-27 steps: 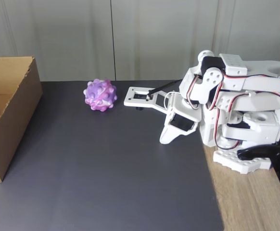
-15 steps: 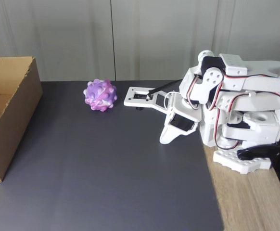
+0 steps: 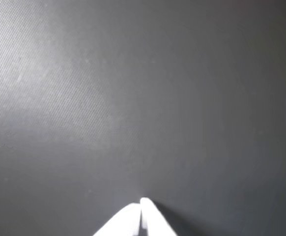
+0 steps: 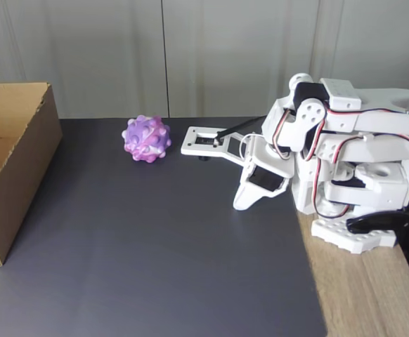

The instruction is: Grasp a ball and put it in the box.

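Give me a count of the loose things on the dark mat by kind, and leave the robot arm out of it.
Balls: 1, the bumpy purple, pink and white ball.
Boxes: 1, the open brown cardboard box at the left edge of the fixed view.
Total: 2.

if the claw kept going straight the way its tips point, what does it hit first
Most likely the dark mat. In the wrist view the shut claw points at bare mat, and in the fixed view its tips angle down close to it. The ball sits off that line, though depth is hard to judge.
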